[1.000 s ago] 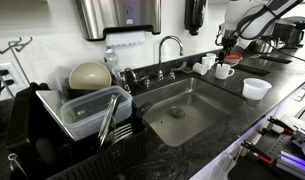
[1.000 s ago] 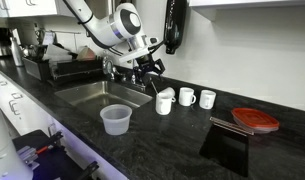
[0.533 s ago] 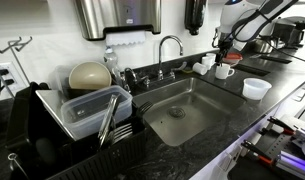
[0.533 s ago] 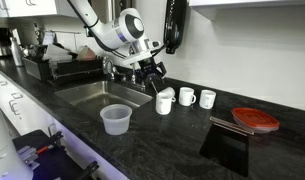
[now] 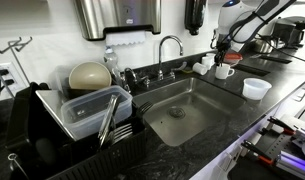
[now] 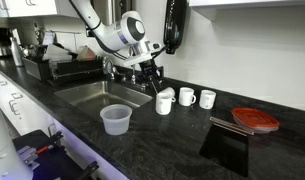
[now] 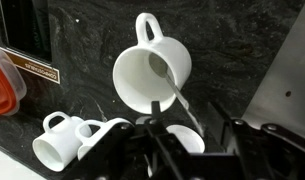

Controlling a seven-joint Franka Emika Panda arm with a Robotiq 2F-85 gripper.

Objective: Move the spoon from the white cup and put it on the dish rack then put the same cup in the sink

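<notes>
The white cup [image 7: 150,72] stands on the black counter with its handle pointing away, and a metal spoon [image 7: 170,88] leans in it. The spoon's handle runs out over the rim and ends between my fingers. My gripper [image 7: 186,122] is open just above the cup, one finger on each side of the spoon handle, not closed on it. In both exterior views the gripper [image 6: 156,80] [image 5: 222,48] hangs over that cup [image 6: 164,102] [image 5: 224,71]. The sink [image 5: 182,112] and the black dish rack [image 5: 87,125] lie away from the cup.
Other white mugs [image 6: 187,97] [image 6: 207,99] stand close beside the cup. A low clear plastic tub [image 6: 115,119] sits near the counter's front edge. A red lid [image 6: 256,120] lies further along. The faucet [image 5: 170,45] rises behind the sink.
The gripper has shifted slightly over the cup. The cup and spoon have not moved.
</notes>
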